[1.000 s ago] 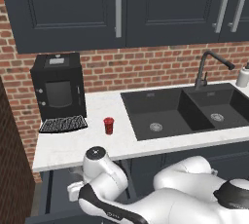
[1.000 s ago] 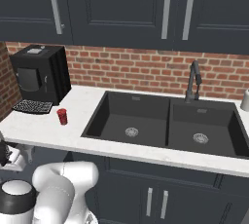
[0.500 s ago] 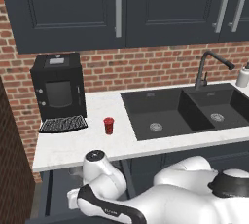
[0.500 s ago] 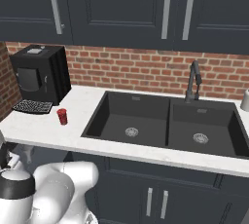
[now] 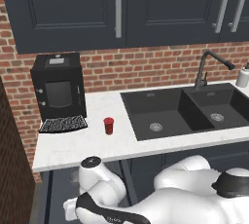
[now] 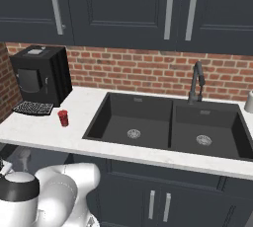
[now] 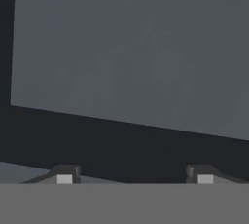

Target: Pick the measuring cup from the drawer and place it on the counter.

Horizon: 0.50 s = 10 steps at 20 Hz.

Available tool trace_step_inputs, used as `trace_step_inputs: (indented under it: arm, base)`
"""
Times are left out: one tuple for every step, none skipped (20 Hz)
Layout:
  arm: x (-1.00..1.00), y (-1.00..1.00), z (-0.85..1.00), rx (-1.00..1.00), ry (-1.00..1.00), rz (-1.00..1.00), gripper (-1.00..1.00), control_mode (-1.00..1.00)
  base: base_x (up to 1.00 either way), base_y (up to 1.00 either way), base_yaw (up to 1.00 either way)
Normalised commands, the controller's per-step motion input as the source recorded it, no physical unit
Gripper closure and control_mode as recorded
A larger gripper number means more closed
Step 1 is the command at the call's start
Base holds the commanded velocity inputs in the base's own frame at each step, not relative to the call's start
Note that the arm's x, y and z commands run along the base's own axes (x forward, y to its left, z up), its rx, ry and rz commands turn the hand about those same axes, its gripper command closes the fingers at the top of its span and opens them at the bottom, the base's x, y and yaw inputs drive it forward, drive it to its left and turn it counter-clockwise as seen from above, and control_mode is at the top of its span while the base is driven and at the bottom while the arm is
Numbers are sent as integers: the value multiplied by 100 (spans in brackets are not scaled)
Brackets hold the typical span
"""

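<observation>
against the brick wall at the far left of the table (image 5: 87, 145) stands a black coffee machine (image 5: 57, 86) with a dark grille tray (image 5: 62, 124) at its foot; just right of the tray a small red cup (image 5: 108, 125) stands upright on the white slab. further right a black double sink (image 5: 185, 111) is set into the table, a dark tap (image 5: 206, 69) behind it. below the table's left end the drawer (image 5: 58, 189) is pulled out, the arm bent down over it. through the hand view, the claw (image 7: 131, 177) has its tips set wide apart over the drawer's flat grey floor, gripping nothing visible; the measuring cup's place cannot be made out
</observation>
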Motion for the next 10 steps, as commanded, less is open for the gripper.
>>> trace_step_inputs:
  arm:
    - [-94,2,-26,0,0,0,-100,-100]
    - [-96,1,-26,0,0,0,-100,-100]
    - [-99,1,-27,0,1,0,-100,-100]
    - [-99,0,-29,0,1,0,-100,-100]
    - [-99,0,-29,0,1,0,-100,-100]
    - [-94,0,-29,0,2,0,-100,-100]
    - [-91,0,-29,0,4,0,-100,-100]
    - [-90,0,-30,0,5,0,-100,-100]
    - [-88,1,-32,0,6,0,-100,-100]
    - [-87,1,-34,0,7,0,-100,-100]
  base:
    - [0,0,0]
    - [0,0,0]
    - [0,0,0]
    - [0,0,0]
    - [0,0,0]
    - [0,0,0]
    - [0,0,0]
    - [0,0,0]
    - [0,0,0]
    - [0,0,0]
